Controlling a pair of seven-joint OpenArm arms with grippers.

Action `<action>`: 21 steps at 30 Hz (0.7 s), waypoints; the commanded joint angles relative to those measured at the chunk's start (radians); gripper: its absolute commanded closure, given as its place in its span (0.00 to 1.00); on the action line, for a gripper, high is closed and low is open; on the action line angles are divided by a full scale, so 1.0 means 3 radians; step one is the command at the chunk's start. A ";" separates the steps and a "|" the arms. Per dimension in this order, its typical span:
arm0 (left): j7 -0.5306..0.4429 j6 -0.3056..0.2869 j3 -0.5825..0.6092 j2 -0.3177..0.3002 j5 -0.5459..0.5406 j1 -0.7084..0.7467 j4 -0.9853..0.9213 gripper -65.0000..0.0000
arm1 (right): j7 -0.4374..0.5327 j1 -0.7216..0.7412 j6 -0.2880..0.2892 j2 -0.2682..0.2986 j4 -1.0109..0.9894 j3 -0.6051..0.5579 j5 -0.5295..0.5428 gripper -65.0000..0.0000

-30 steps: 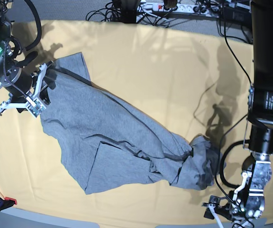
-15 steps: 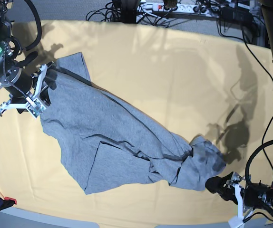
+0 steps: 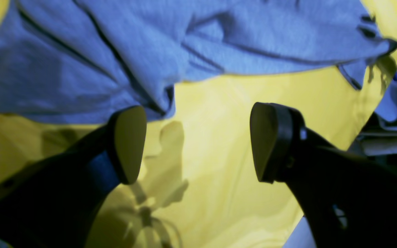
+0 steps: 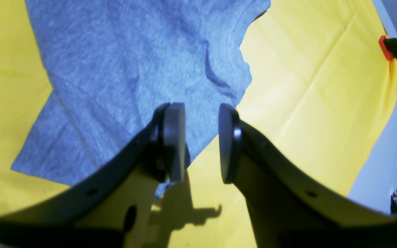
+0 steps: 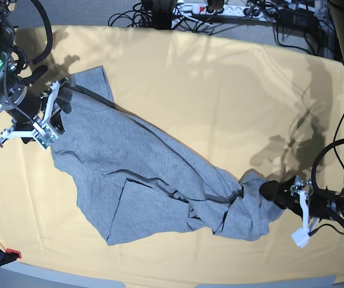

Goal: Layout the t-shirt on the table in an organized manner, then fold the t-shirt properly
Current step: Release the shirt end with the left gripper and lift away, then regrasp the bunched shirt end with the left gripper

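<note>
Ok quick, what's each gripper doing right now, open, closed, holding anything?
Left gripper: open wide, empty, held well above the table by the bunched end of the t-shirt.
Right gripper: fingers partly open well above the shirt's edge; no cloth is pinched.

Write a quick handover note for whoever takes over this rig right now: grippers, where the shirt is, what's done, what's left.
Left gripper: jaws wide open, empty, well above the table over the bunched end of the shirt; one finger is over the fabric edge.
Right gripper: jaws partly open well above the shirt's edge at the opposite end; it is not pinching the fabric.
The heather-grey short-sleeved t-shirt lies diagonally across the table with the pale yellow-orange cloth, twisted and crumpled near the left gripper.
Done: nothing laid flat yet.
Left: grasp the bunched end, spread the shirt flat, then fold.
</note>
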 commanded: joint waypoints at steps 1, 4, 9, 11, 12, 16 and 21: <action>-0.0047 -0.0021 -0.0028 -0.0037 -0.0053 -0.0080 0.0043 0.27 | 0.0074 0.0038 -0.0011 0.0050 0.0041 0.0034 -0.0011 0.72; -0.0047 -0.0021 -0.0028 -0.0036 0.0102 0.0029 0.0043 0.27 | 0.0075 0.0039 -0.0011 0.0050 0.0041 0.0034 -0.0010 0.72; -0.0388 -0.0021 -0.0028 -0.0024 0.0671 0.0207 0.0043 0.27 | 0.0075 0.0039 -0.0010 0.0048 0.0041 0.0034 -0.0010 0.72; -0.0701 -0.0021 -0.0028 -0.0009 0.0800 0.0220 0.0043 0.27 | 0.0075 0.0039 -0.0011 0.0050 0.0041 0.0034 -0.0010 0.72; -0.0818 -0.0021 -0.0028 0.0003 0.0819 0.0219 0.0043 0.27 | 0.0074 0.0039 -0.0011 0.0050 0.0041 0.0034 -0.0010 0.72; -0.1118 -0.0021 -0.0028 0.0097 0.0839 0.0211 0.0043 0.27 | 0.0074 0.0039 -0.0013 0.0050 0.0041 0.0034 -0.0011 0.72; -0.1419 -0.0021 -0.0028 0.0352 0.1455 0.0215 0.0043 0.27 | 0.0075 0.0039 -0.0011 0.0050 0.0041 0.0034 -0.0010 0.72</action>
